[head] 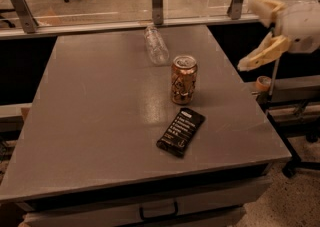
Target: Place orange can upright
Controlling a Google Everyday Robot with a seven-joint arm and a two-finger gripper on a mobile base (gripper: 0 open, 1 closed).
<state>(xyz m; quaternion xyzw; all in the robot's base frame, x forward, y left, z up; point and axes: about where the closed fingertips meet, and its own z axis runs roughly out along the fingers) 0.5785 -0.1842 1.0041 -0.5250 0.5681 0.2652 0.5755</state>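
- orange can (pixel 184 79) stands upright on the table (pixel 90 121)
- clear bottle (pixel 156 46) lies just behind the can; dark packet (pixel 181 132) just before it
- gripper (pixel 259 32), jaws apart and empty, hangs well right of the can

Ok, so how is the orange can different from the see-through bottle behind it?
The orange can stands upright, pull-tab top up; the clear plastic bottle lies on its side. The can is shiny orange metal; the bottle is see-through. The can looks shorter and fatter, the bottle longer and slimmer. Both rest on the grey table, not touching. The gripper hangs open beyond the table's edge, holding neither.
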